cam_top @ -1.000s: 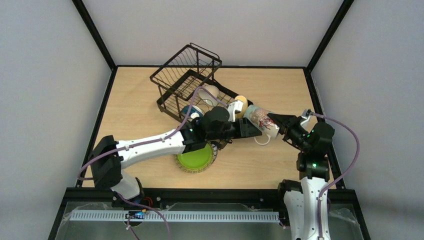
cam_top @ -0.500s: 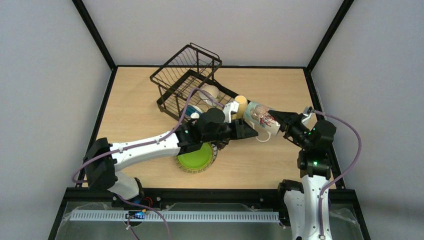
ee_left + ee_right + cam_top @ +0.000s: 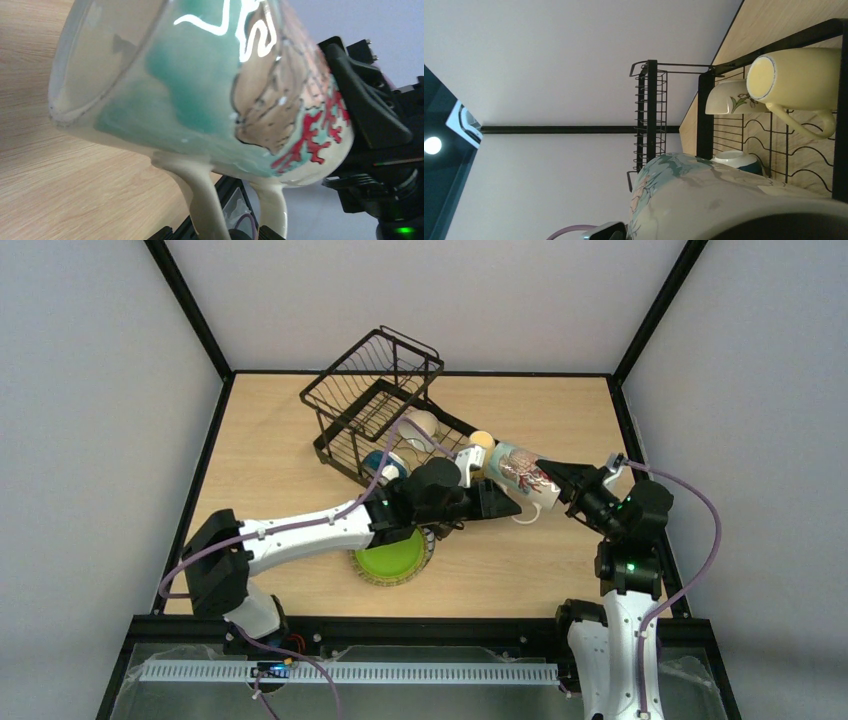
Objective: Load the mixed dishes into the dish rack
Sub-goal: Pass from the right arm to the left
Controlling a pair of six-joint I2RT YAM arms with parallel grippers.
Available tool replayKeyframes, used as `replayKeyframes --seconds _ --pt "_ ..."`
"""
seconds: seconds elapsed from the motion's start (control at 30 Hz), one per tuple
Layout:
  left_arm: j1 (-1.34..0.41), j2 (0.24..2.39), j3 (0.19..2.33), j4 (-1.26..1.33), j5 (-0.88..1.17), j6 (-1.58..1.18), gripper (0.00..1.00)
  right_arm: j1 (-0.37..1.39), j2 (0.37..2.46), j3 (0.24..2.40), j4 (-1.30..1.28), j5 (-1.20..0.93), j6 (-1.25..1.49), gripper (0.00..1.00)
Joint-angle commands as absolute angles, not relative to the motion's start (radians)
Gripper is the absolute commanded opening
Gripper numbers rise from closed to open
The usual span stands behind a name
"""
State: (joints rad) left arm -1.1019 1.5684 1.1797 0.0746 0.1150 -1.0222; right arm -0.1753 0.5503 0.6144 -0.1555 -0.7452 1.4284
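Observation:
My right gripper (image 3: 556, 483) is shut on the rim of the cream mug (image 3: 523, 478), which has a teal and red pattern. It holds the mug tilted above the table, base toward the dish rack (image 3: 378, 400). My left gripper (image 3: 500, 503) stands open just under the mug. In the left wrist view the mug (image 3: 200, 85) fills the frame and its handle (image 3: 210, 200) hangs between my open fingers. The yellow mug (image 3: 796, 77), white bowl (image 3: 726, 97) and blue-outside bowl (image 3: 739, 159) sit in the rack's tray. The green plate (image 3: 390, 558) lies on the table under my left arm.
The rack stands at an angle at the back middle, its raised basket tier (image 3: 385, 365) at the far end. Black frame posts (image 3: 190, 300) edge the table. My left arm (image 3: 310, 528) stretches across the middle, over the plate.
The right gripper has held the cream mug almost still. My left gripper drew back a little, then came forward again under the mug, still open.

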Motion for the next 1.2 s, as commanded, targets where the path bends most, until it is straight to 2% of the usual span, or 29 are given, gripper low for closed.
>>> replayKeyframes --seconds 0.0,0.4,0.5,0.83,1.17 --pt "-1.107 1.606 1.22 0.114 0.116 -1.028 0.99 -0.17 0.526 0.681 -0.026 -0.792 1.497 0.0" --pt "-1.107 1.658 1.263 0.211 0.111 -1.034 0.99 -0.17 0.504 0.649 -0.025 -0.82 1.531 0.0" --pt "-1.107 1.652 1.246 0.24 0.112 -1.031 0.94 -0.171 0.504 0.647 -0.026 -0.822 1.531 0.0" --pt "-1.106 1.594 1.179 0.289 0.12 -0.982 0.55 -0.17 0.505 0.606 -0.008 -0.818 1.542 0.0" --pt "-1.107 1.55 1.171 0.272 0.123 -0.899 0.06 -0.171 0.51 0.576 0.032 -0.82 1.548 0.0"
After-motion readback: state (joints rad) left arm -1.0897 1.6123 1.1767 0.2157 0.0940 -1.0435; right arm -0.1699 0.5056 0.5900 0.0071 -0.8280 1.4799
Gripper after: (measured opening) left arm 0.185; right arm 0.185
